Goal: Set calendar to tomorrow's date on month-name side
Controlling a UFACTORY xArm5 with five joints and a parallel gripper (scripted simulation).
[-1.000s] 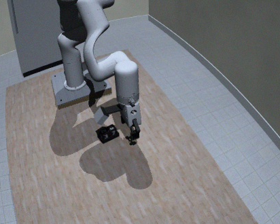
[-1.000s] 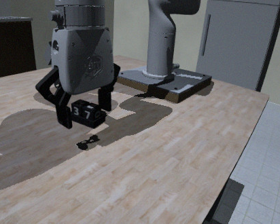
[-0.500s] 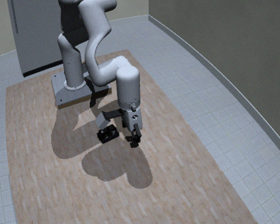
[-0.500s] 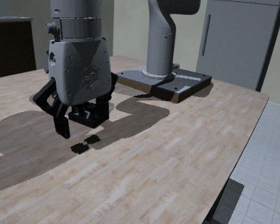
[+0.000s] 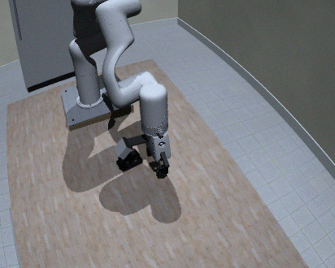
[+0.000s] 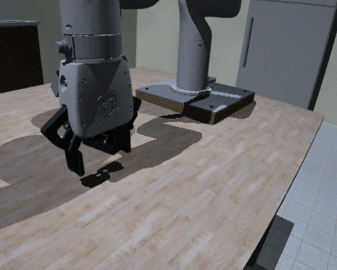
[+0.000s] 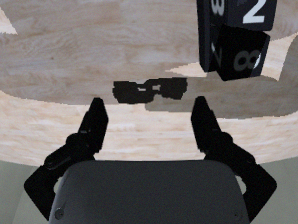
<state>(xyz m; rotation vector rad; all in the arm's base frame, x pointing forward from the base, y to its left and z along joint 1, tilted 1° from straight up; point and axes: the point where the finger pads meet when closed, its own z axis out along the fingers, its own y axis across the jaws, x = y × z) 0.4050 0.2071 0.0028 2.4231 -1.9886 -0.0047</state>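
Note:
The calendar is a black tray (image 7: pixel 202 42) (image 5: pixel 124 167) with two black cubes in it. In the wrist view it is at the upper right, cut by the top edge. One cube (image 7: pixel 250 22) shows a white 2 on top and what looks like a 3 on its side. The other cube (image 7: pixel 234 70), in shadow, shows an 8 on top and what looks like a 7 on its side. It looks slightly turned against its neighbour. My gripper (image 5: pixel 155 164) (image 6: pixel 104 162) (image 7: pixel 149 107) is open and empty, above the table beside the calendar. The exterior view does not show the calendar clearly behind the gripper.
The wooden table (image 5: pixel 216 211) (image 6: pixel 185 221) carries the arm's base plate (image 5: pixel 71 107) (image 6: pixel 160 98) at the back. Arm shadows cover the area around the calendar. The table's right edge shows in the exterior view, with tiled floor beyond.

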